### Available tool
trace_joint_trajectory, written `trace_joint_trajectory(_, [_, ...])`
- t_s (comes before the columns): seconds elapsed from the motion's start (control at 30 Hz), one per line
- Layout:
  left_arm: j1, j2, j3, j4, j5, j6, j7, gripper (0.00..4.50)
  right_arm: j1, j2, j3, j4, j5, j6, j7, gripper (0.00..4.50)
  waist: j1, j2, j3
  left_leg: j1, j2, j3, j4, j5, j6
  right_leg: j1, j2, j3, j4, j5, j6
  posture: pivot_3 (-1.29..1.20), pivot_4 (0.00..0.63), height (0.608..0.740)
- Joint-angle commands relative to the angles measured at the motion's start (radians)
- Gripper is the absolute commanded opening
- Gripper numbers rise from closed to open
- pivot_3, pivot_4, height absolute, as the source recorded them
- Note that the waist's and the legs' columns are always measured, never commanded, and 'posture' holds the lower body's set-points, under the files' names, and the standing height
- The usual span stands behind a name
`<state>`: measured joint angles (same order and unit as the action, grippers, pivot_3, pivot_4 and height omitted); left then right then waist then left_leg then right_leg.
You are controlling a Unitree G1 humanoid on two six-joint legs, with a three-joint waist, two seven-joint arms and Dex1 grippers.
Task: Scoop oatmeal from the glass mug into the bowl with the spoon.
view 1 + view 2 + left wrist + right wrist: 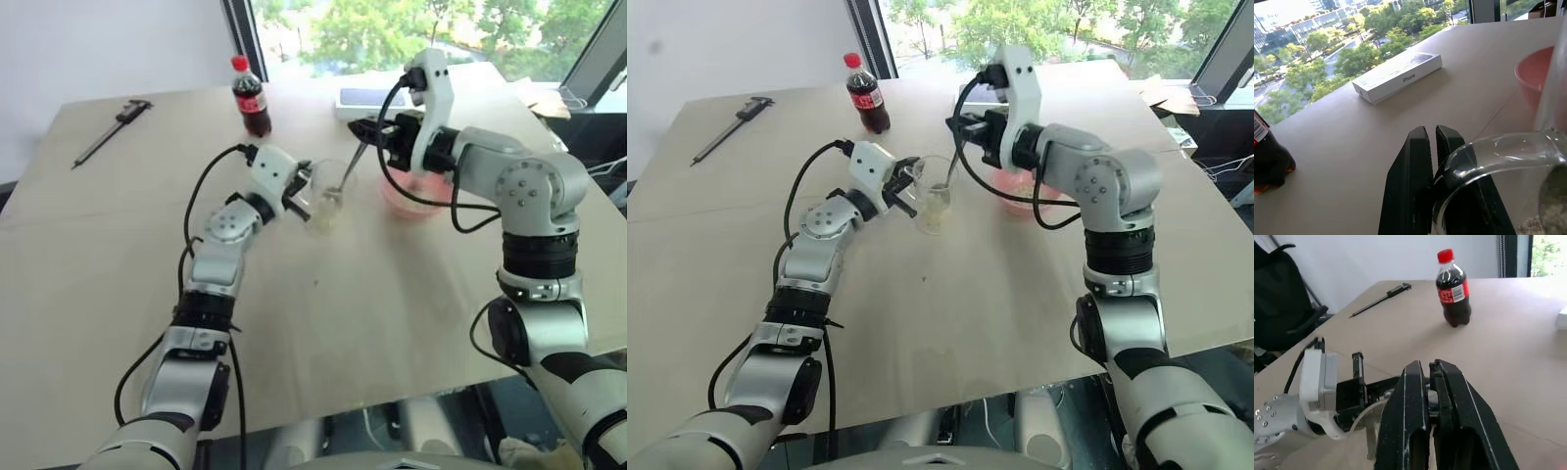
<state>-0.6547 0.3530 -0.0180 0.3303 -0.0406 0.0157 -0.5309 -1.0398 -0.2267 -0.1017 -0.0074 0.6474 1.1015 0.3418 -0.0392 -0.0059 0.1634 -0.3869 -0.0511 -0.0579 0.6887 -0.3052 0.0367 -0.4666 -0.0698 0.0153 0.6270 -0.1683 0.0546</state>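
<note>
One glass mug (934, 196) on the table (950, 304), handle clamped between the closed fingers of the left gripper (905, 186). One small heap of oatmeal (935, 209) at the mug's bottom. One spoon (349, 171), handle pinched between the shut fingers of the right gripper (370, 131), hanging down from that claw with its oval end inside the mug, just beyond the left claw's tips. One pink bowl (416, 196) on the table beneath the right forearm, just to the right of the mug. One cola bottle (253, 97) upright beyond the left claw. One white phone box (1397, 76) flat beyond the right claw. One dark caliper (110, 130) far to the left claw's left, near the table's corner. Two grippers, both closed on something.
</note>
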Motion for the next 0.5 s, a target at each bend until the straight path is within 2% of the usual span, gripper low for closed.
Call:
trace_joint_trajectory(0.03, [-0.011,-0.008,-0.007,-0.017,0.001,-0.038,0.002,0.04,-0.053,-0.004,-0.077,-0.015,0.039,0.029,-0.029,0.0,0.0,0.0,0.0,0.0,0.0,0.0,0.0,0.0,0.0,0.0,0.0,0.0,0.0,0.0,0.0,0.0,0.15,0.74])
trace_joint_trajectory(0.13, [-0.015,-0.013,-0.009,-0.008,0.003,-0.044,0.002,0.04,-0.067,0.02,-0.155,0.001,0.081,0.087,-0.092,0.0,0.0,0.0,0.0,0.0,0.0,0.0,0.0,0.0,0.0,0.0,0.0,0.0,0.0,0.0,0.0,0.0,0.15,0.74])
trace_joint_trajectory(0.33, [-0.028,-0.018,-0.011,0.015,0.004,-0.057,0.004,0.04,-0.098,0.101,-0.399,0.065,0.169,0.297,-0.307,0.0,-0.001,0.0,0.0,0.0,0.0,0.0,0.0,0.0,0.0,0.0,0.0,0.001,0.001,0.0,0.0,0.0,0.15,0.74])
trace_joint_trajectory(0.5, [-0.033,-0.025,-0.009,0.035,-0.001,-0.077,0.007,0.04,-0.136,0.153,-0.594,0.085,0.168,0.437,-0.46,0.0,0.0,0.0,0.0,0.0,0.0,0.0,0.0,0.0,0.0,0.0,0.0,0.001,0.002,0.0,0.0,0.0,0.15,0.74])
